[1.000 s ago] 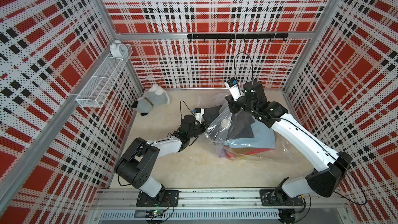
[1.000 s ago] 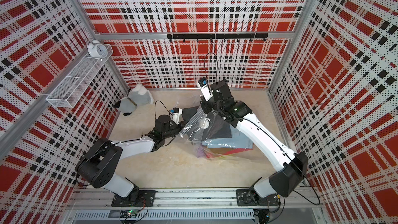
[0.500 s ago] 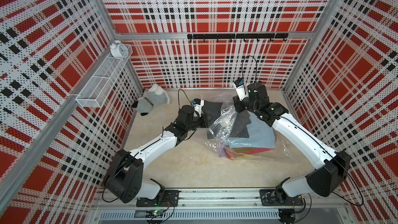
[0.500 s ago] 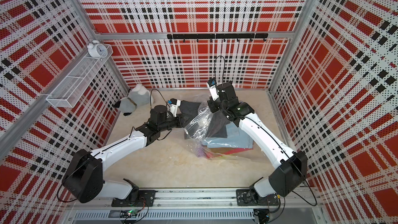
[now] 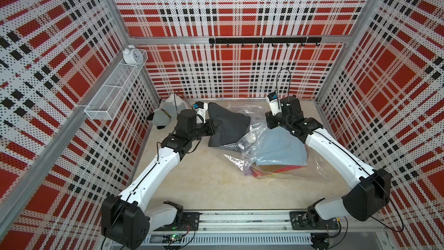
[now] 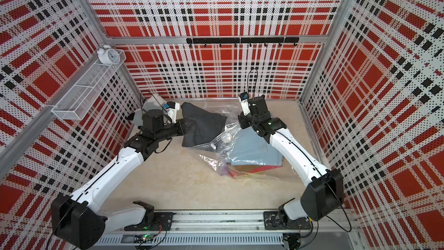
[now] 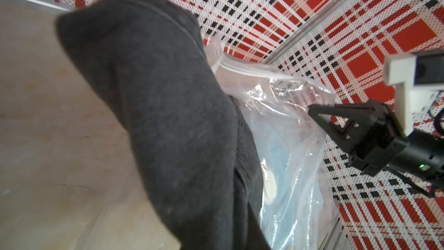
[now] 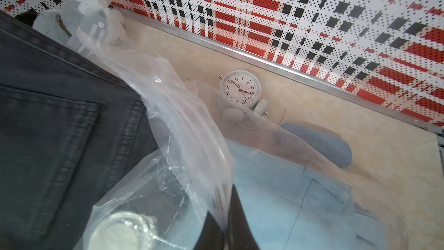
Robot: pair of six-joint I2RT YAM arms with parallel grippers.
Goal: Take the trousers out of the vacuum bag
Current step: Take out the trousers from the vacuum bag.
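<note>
Trousers you can count: two, a charcoal pair point(image 5: 227, 126) clamped in the left gripper point(image 5: 213, 127), held up above the beige table point(image 5: 204, 188), being drawn out of the one vacuum bag point(image 5: 240, 162), and a light blue pair point(image 5: 281, 147) inside it. Coloured edges point(image 5: 271, 171) underneath blur together. Your right gripper point(image 7: 312, 113) pinches the bag's plastic. Plaid walls point(image 5: 240, 8) surround everything.

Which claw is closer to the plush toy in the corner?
Left. The left gripper, clamping the charcoal trousers, is near the plush toy; the right gripper, pinching the vacuum bag, is beyond the trousers.
</note>
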